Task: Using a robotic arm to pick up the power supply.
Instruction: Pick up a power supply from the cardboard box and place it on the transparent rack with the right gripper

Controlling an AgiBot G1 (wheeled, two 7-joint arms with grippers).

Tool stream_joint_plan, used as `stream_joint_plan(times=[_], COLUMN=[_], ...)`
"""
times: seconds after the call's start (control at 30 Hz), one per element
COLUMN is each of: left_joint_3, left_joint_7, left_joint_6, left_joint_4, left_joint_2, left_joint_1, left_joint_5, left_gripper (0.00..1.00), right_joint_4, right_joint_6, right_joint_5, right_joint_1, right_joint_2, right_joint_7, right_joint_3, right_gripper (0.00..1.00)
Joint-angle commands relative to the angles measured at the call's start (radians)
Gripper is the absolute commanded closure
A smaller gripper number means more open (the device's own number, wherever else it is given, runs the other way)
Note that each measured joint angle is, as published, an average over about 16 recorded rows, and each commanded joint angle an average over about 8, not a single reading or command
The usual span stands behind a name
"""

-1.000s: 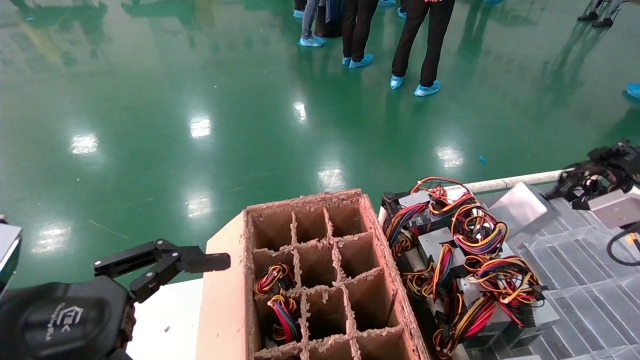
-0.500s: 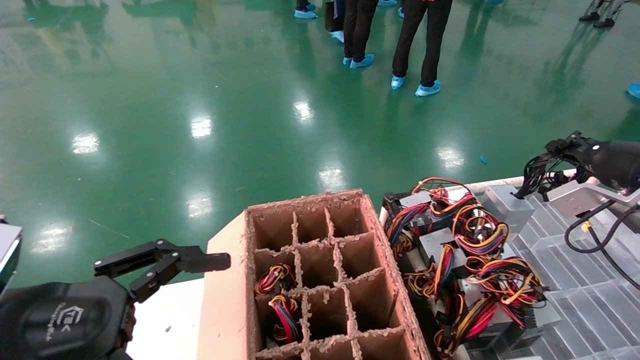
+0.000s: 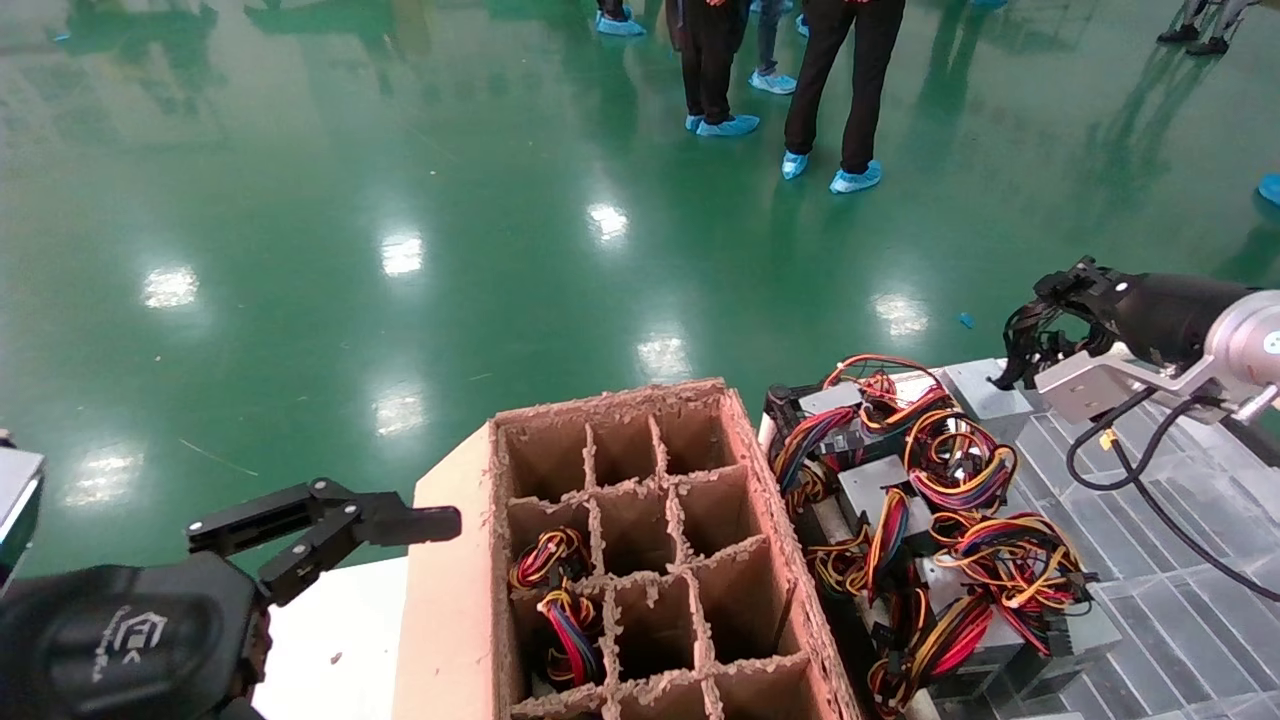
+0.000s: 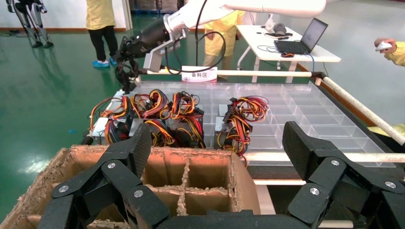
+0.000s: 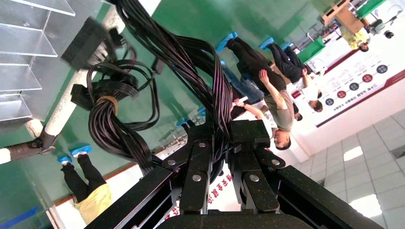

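Observation:
My right gripper (image 3: 1050, 305) is at the far right, over the far edge of the clear tray, shut on the black cable bundle (image 5: 210, 90) of the power supply. The bundle loops down from the jaws, tied with a tan band. The light-grey box of the power supply (image 3: 982, 388) shows just below the gripper, next to the pile of wired units; whether it is off the tray I cannot tell. The left wrist view shows that robotic arm (image 4: 157, 33) from afar with the cables (image 4: 125, 76) dangling. My left gripper (image 4: 217, 143) is open and empty, parked beside the cardboard box.
A cardboard box (image 3: 765, 490) with divider cells stands in the middle, coloured wires in two cells. Several grey units with red-yellow-orange wires (image 3: 930, 520) are piled to its right on the clear compartment tray (image 3: 1180, 570). People (image 3: 840, 90) stand on the green floor beyond.
The right arm has swung left with the black cable bundle in its jaws, and the light-grey box has shifted left with it. The left arm has not moved.

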Motion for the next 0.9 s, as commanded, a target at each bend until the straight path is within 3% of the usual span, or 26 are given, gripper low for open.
stream_joint_plan(times=[0.03,0.1,0.13,0.9], left_joint_3=[0.0,0.0,0.0,0.0], left_joint_7=[0.0,0.0,0.0,0.0], left_joint_6=[0.0,0.0,0.0,0.0], left_joint_4=[0.0,0.0,0.0,0.0], left_joint_2=[0.0,0.0,0.0,0.0], left_joint_1=[0.0,0.0,0.0,0.0], left_joint_5=[0.0,0.0,0.0,0.0], left_gripper=[0.0,0.0,0.0,0.0], right_joint_4=[-0.005,-0.007,-0.008,-0.006], right_joint_6=[0.0,0.001,0.001,0.0], right_joint_5=[-0.002,-0.005,-0.006,-0.005], right_joint_1=[-0.001,-0.001,-0.001,-0.002], right_joint_2=[-0.007,-0.01,-0.011,-0.008], right_joint_7=[-0.001,-0.001,-0.001,-0.001], right_joint_3=[-0.002,-0.004,-0.005,-0.005], right_gripper=[0.26,0.03,0.0,0.0])
